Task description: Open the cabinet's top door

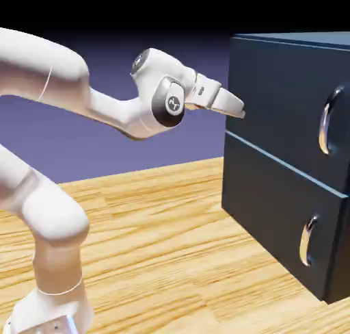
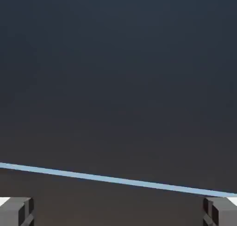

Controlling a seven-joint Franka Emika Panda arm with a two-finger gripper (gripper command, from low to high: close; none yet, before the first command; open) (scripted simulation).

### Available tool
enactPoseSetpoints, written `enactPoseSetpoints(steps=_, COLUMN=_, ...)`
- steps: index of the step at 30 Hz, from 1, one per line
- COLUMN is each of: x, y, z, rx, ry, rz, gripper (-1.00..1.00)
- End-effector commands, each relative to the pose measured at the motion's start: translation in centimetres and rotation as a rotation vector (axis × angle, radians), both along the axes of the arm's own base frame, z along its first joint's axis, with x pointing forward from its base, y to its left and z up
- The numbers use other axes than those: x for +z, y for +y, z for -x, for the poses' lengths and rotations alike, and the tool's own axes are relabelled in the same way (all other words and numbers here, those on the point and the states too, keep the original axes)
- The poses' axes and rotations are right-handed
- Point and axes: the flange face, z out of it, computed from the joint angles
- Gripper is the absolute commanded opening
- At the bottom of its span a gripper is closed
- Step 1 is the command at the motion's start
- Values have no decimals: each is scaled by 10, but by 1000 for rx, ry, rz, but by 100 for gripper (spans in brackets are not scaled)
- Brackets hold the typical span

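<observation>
The dark navy cabinet [image 1: 301, 41] stands on the exterior view's right. Its top door [image 1: 280, 110] is shut flush, and the curved silver handle [image 1: 330, 120] sits near its right side. My gripper [image 1: 239, 111] is in front of the door, well away from the handle. In the hand view the gripper [image 2: 118, 213] is open, its grey fingertips [image 2: 16, 211] wide apart at the bottom corners with nothing between them. Dark navy panel [image 2: 118, 81] fills that view, crossed low down by a thin pale blue line [image 2: 118, 179].
Below the top door is the lower panel [image 1: 273, 209] with its own silver handle [image 1: 309, 240]. The cabinet rests on a light wooden table [image 1: 157, 243]. The white arm [image 1: 61, 86] arches in from the left.
</observation>
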Motion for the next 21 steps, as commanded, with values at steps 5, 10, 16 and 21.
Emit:
enactPoseSetpoints(steps=5, x=20, y=-8, z=3, rx=5, ry=-75, rz=-5, gripper=0)
enactPoseSetpoints(steps=10, x=34, y=-20, z=4, rx=3, ry=-146, rz=-15, gripper=0)
enactPoseSetpoints(steps=16, x=42, y=-40, z=2, rx=-5, ry=-225, rz=-30, gripper=0)
enactPoseSetpoints(steps=21, x=42, y=-60, z=-4, rx=-15, ry=-284, rz=-45, gripper=0)
